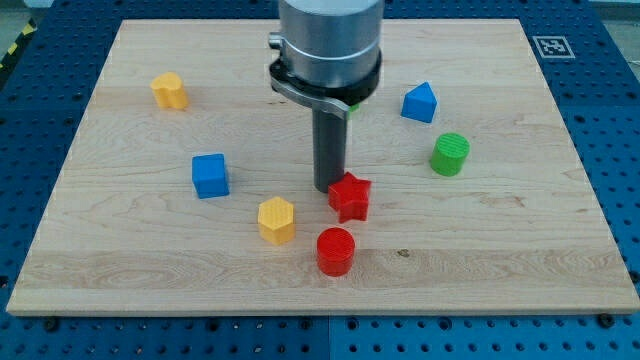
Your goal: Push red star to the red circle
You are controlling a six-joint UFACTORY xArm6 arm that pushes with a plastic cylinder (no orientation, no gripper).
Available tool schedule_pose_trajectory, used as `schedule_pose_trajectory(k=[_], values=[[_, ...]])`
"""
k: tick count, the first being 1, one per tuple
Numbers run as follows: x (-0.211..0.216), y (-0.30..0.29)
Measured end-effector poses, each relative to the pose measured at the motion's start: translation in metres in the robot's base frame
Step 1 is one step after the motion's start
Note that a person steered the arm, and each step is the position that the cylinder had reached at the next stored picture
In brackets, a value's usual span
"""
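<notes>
my tip (329, 188) sits at the middle of the frame, pressed against the upper left edge of the red star (350, 196); contact looks made, though the rod hides the exact spot. there are no jaws here to be released or clenched, only the plain rod.

the red star lies just below centre of the frame, and the red circle (335, 250) is close beneath it, slightly to the left, with a thin strip of desk (500, 260) showing between them. the job looks nearly finished; a short push toward the bottom of the frame should close the gap.

the risk, as i judge it, is the angle. my tip bears on the star's upper left, so a straight push would tend to drive it down and to the right, sliding past the circle rather than onto it. the star's points could also make it spin off the rod. pushing too far would shove the circle along.

the yellow hexagonal block (277, 219) sits to the left of both and could be clipped if i swing wide around that side.
</notes>
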State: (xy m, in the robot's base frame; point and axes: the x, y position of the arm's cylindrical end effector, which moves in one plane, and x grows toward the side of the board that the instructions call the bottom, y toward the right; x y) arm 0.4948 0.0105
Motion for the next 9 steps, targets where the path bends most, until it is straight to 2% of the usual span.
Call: schedule_pose_trajectory(k=[1,6,8,9], values=[[0.017,0.012],[0.012,0.112],[0.042,0.097],[0.042,0.097]])
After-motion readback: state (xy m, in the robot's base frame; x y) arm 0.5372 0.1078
